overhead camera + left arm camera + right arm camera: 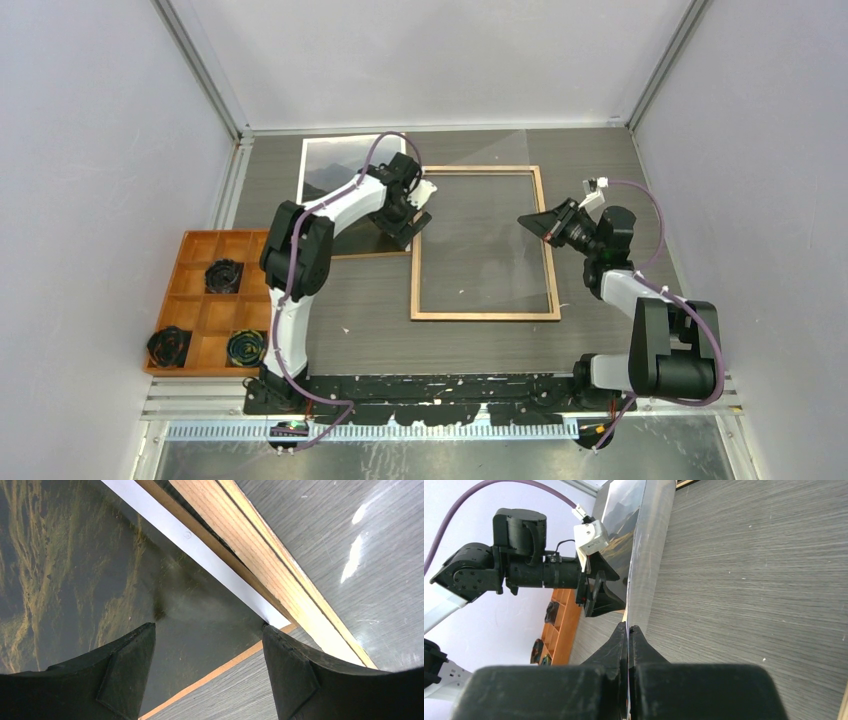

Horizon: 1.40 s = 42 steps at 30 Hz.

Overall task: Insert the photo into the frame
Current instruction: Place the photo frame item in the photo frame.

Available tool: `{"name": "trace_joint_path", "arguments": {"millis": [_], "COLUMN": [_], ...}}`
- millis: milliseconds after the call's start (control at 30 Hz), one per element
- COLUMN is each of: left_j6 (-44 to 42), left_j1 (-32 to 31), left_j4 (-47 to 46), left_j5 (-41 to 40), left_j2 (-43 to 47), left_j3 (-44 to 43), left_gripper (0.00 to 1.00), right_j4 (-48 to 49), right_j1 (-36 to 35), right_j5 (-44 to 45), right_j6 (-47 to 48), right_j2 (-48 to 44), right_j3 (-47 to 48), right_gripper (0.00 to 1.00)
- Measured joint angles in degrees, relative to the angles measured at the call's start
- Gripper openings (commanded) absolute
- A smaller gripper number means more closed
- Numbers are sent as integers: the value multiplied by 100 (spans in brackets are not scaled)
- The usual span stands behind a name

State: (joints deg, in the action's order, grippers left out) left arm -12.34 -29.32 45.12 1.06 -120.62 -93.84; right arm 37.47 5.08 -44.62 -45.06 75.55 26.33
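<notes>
While the right gripper (628, 630) pinches the clear pane (649, 555), the left gripper (207, 627) hovers spread over a corner of the photo (100, 580), beside the frame (260, 565); it should nip that sheet alone, not the backing board (220, 669).

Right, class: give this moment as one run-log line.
left pincer: open over photo corner | right pincer: shut on clear pane | frame: flat on table, photo not yet inside

An orange compartment tray (196, 312) sits at the left of the grey table (350, 300), with three black coiled pieces (224, 275) in separate compartments. A clear pane (649, 555) is tilted above the table. A brown backing board (215, 674) lies flat.
</notes>
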Motion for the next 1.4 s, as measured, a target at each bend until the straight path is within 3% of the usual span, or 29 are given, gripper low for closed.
{"name": "trace_joint_path", "arguments": {"millis": [400,800,1400], "left_j6": [-7,348,424], "left_j1": [-31,-57,-79], "left_j4": [107,413,391], "left_j5": [76,1014,938], "left_j2": [-35,-33,-197], "left_j3": [-107,-466,-439], "left_gripper": [80,79,73], "right_j4": [157,190,195], "right_j1": [4,4,4], "right_j5": [-166,-184,-184], "right_j6": [-37,-37,-37], "right_j2": [125,166,173], "right_j3": [68,79,81], "right_gripper": [1,1,1]}}
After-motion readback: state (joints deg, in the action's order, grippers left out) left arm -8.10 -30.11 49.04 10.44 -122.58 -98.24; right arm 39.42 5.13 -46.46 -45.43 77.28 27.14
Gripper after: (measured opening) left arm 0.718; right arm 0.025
